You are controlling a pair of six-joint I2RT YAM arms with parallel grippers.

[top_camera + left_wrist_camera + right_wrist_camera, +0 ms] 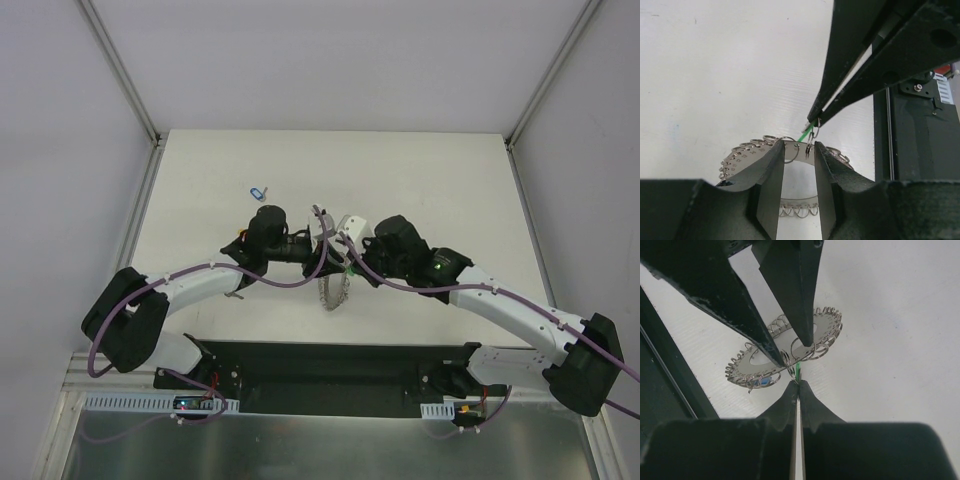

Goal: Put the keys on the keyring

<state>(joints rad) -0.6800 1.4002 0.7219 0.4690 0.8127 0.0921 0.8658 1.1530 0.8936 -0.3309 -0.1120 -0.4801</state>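
Observation:
The keyring [334,292], a flat grey disc rimmed with small split rings, sits tilted under both grippers. My left gripper [799,145] has its fingers apart. Their tips rest on the keyring [745,157] rim, with one split ring between them. My right gripper [799,382] is shut on a green key [798,370] right at the keyring [825,327] edge. That key's small ring touches the rim. The green key [805,134] also shows at the right gripper's tips in the left wrist view. A blue key [758,381] hangs from the ring's lower rim. Another blue key [258,190] lies loose on the table.
The black base plate [330,375] runs along the near edge. White walls enclose the table. The two arms meet tip to tip at the table's middle.

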